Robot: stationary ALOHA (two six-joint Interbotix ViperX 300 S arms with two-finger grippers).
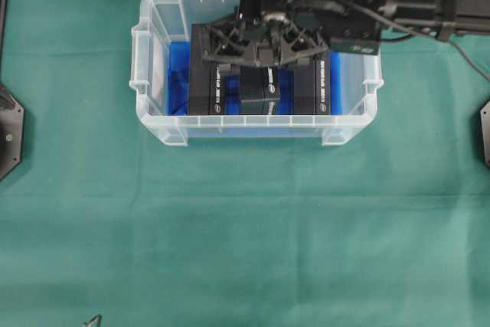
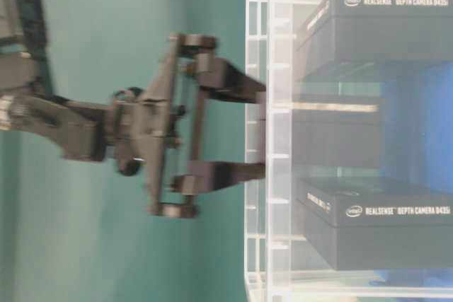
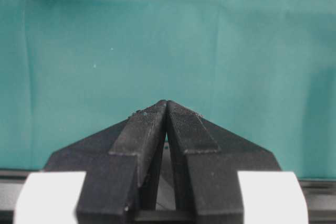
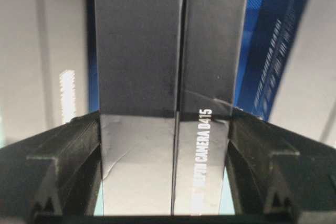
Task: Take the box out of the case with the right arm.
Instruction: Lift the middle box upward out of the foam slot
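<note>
The clear case (image 1: pixel 153 5) with a blue sheet (image 1: pixel 178 74) on its bottom holds three black boxes side by side. My right gripper (image 1: pixel 260 55) reaches down into the case over the middle box (image 1: pixel 260 91). In the right wrist view its two fingers press against both long sides of that box (image 4: pixel 139 51), so the gripper (image 4: pixel 164 116) is shut on it. From table level, the fingers (image 2: pixel 226 79) pass the case's rim (image 2: pixel 258 33) and flank the middle box (image 2: pixel 340 136). My left gripper (image 3: pixel 167 103) is shut and empty over bare green cloth.
Two more black boxes stand close to the held one, on its left (image 1: pixel 207 82) and right (image 1: pixel 315 86), leaving narrow gaps. The case walls rise on all sides. Green cloth (image 1: pixel 245 235) covers the table around the case.
</note>
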